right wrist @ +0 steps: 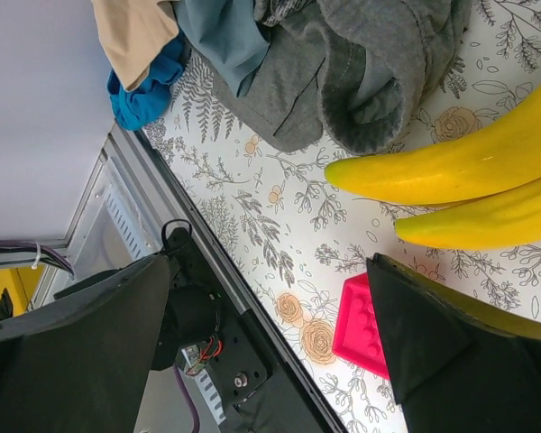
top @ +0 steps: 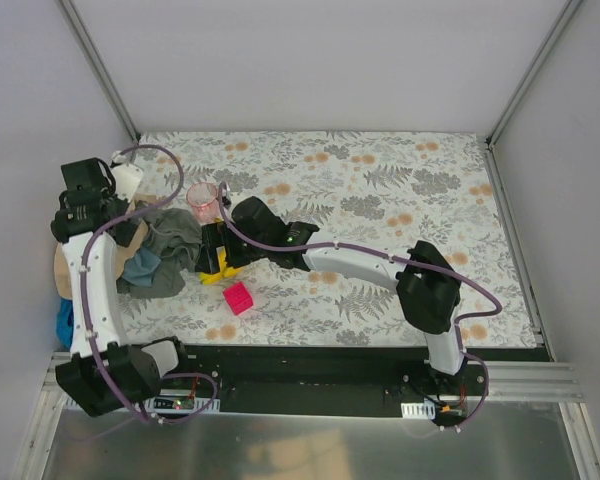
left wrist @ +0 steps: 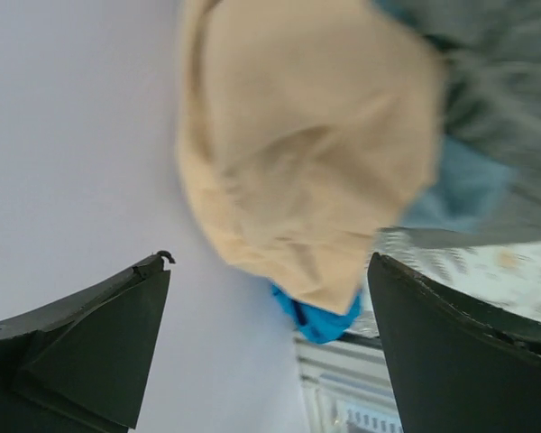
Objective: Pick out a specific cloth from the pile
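Observation:
The pile point(top: 145, 255) lies at the table's left edge. The dark grey-green cloth point(top: 172, 232) is on its right side, crumpled; it also shows in the right wrist view point(right wrist: 361, 72) and blurred in the left wrist view point(left wrist: 500, 90). A tan cloth point(left wrist: 316, 135) and a bright blue cloth point(left wrist: 320, 320) lie beside it. My left gripper point(top: 132, 228) is above the pile, open and empty point(left wrist: 270, 271). My right gripper point(top: 212, 250) is open and empty point(right wrist: 270, 266), just right of the grey-green cloth, above the bananas.
A yellow banana bunch point(top: 215, 268) lies touching the cloth's right edge point(right wrist: 469, 162). A pink brick point(top: 238, 298) sits nearer the front point(right wrist: 361, 325). A pink cup point(top: 203, 200) stands behind the pile. The left wall and the front rail are close to the pile.

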